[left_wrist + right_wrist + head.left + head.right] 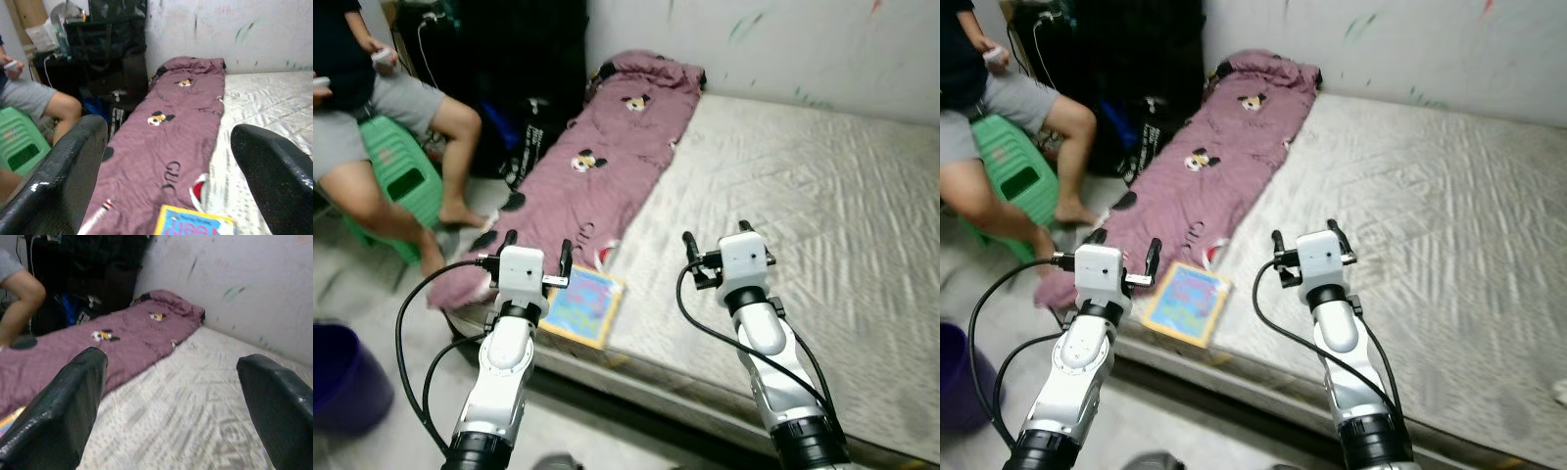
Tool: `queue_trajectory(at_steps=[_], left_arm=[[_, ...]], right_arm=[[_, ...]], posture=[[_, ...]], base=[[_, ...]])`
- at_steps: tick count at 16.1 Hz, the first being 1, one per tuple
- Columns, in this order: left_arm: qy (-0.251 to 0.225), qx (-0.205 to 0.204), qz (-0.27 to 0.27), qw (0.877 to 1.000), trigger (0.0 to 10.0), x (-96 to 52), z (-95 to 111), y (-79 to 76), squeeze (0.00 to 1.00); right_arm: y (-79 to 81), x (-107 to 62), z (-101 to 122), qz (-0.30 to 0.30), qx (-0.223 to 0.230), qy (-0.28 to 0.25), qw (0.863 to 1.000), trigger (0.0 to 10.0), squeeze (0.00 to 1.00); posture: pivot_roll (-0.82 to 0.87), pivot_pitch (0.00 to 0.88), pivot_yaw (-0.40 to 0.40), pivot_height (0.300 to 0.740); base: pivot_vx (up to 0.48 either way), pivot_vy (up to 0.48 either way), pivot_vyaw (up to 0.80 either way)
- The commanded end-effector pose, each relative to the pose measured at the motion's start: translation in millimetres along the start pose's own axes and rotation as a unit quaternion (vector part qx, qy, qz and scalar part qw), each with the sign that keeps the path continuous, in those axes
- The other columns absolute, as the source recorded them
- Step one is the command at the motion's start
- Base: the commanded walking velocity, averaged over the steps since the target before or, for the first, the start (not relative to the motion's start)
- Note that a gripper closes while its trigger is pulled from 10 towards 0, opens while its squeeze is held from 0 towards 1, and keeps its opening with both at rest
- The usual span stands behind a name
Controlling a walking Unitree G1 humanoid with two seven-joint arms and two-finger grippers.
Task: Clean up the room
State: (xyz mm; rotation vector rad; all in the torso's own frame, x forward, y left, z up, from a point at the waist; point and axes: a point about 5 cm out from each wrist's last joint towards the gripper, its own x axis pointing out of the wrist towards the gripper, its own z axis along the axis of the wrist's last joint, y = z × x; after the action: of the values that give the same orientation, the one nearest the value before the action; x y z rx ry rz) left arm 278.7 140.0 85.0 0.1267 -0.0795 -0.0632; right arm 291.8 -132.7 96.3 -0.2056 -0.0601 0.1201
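A colourful children's book (581, 306) lies flat at the near left corner of the grey mattress (822, 215). Beside it a mauve blanket (607, 157) with cartoon mouse prints stretches along the mattress's left side to the wall. My left gripper (537, 252) hovers open high above the bed, and the book's top edge (195, 226) lies below its fingers. My right gripper (716, 243) is open over the bare mattress, right of the book. Both hold nothing.
A person sits on a green plastic stool (406, 181) at the left, bare feet on the floor by the bed. Black bags (524, 78) stand against the wall behind. A dark purple bin (342, 377) is on the floor at the near left.
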Motion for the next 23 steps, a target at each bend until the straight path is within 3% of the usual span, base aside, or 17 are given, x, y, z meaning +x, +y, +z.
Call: queue_trajectory(at_steps=[1, 10, 15, 23], left_arm=[[-0.005, 0.002, 0.008, 1.0, 10.0, 1.0, 2.2, 5.9, 0.0], [-0.008, 0.001, 0.004, 1.0, 10.0, 1.7, 3.1, 3.6, 0.0], [-0.009, 0.0, 0.001, 1.0, 10.0, 2.7, 3.2, 2.9, 0.0], [-0.01, 0.001, 0.001, 1.0, 10.0, 3.1, 3.3, 3.0, 0.0]], right_arm=[[4.5, 1.2, 1.8, 0.005, 0.003, -0.002, 1.0, 10.0, 0.0], [2.5, 2.0, 1.2, 0.003, 0.01, -0.004, 1.0, 10.0, 0.0], [2.3, 3.2, 1.3, 0.003, 0.017, -0.001, 1.0, 10.0, 0.0], [1.8, 4.1, 0.4, 0.002, 0.016, -0.001, 1.0, 10.0, 0.0]], posture=[[0.04, 0.0, 0.011, 0.74], [0.04, 0.0, 0.008, 0.74], [0.04, 0.0, 0.007, 0.74], [0.04, 0.0, 0.007, 0.74]], base=[[0.0, 0.0, 0.0], [0.0, 0.0, 0.0], [0.0, -0.366, -0.48], [0.0, -0.308, 0.0]])
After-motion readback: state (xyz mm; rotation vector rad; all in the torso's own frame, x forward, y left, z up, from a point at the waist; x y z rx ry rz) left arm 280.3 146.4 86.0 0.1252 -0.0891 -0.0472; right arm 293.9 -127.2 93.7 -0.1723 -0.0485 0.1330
